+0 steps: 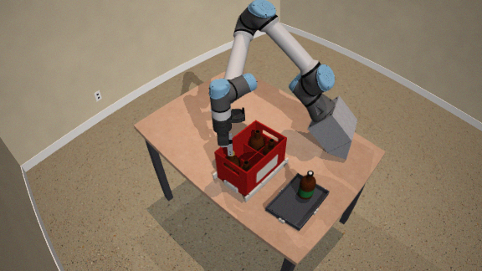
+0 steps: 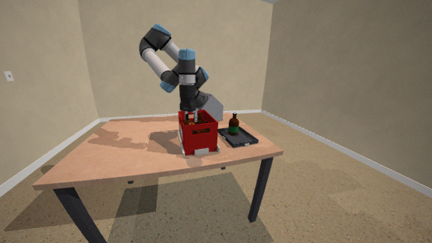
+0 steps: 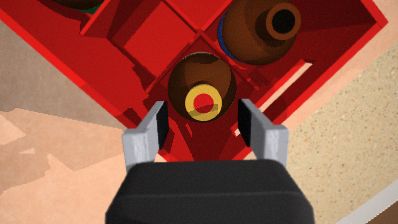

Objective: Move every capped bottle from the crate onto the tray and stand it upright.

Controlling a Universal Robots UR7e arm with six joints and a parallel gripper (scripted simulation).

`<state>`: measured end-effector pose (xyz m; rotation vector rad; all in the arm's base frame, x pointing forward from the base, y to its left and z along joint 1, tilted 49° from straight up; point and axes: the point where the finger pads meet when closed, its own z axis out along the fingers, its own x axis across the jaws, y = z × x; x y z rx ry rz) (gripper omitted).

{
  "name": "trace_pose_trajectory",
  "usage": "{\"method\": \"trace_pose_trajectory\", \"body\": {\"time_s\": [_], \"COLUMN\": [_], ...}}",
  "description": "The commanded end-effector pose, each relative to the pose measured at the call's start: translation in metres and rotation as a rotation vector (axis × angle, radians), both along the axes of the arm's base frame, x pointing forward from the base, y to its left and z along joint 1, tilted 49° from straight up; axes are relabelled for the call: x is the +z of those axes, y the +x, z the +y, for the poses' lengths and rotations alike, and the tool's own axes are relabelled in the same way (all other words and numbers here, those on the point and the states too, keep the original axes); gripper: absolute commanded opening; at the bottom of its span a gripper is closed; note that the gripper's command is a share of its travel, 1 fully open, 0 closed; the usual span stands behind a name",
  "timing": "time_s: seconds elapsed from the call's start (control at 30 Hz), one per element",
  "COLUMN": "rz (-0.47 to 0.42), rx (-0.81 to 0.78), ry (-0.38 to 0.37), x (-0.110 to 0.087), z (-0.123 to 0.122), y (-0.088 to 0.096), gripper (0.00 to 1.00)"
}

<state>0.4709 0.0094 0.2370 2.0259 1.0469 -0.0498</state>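
The red crate (image 1: 251, 159) stands mid-table, with several brown bottles in its compartments. In the wrist view a brown bottle with a yellow cap (image 3: 202, 95) stands upright in a corner compartment. My gripper (image 3: 203, 114) is open, with one finger on each side of the bottle's neck and not touching it. In the top and exterior views the gripper (image 1: 229, 152) reaches down into the crate's left corner (image 2: 192, 115). An open bottle with a blue label (image 3: 260, 30) stands in the neighbouring compartment. A capped bottle with a green label (image 1: 307, 185) stands upright on the dark tray (image 1: 297, 201).
The crate's red dividers and walls (image 3: 150, 45) close in tightly around the bottle. Another bottle (image 3: 80, 4) shows at the top edge of the wrist view. The arm's grey base block (image 1: 335, 127) stands behind the crate. The tray (image 2: 238, 136) lies right of the crate (image 2: 199, 133).
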Motion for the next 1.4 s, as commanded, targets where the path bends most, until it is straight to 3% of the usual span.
{"method": "trace_pose_trajectory", "body": {"time_s": [0.0,1.37], "rz": [-0.001,-0.001], "rx": [0.001,0.001], "ry": [0.0,0.0], "x": [-0.001,-0.026], "z": [-0.001,-0.027], "y": [0.001,0.014], "gripper": [1.0,1.0]}}
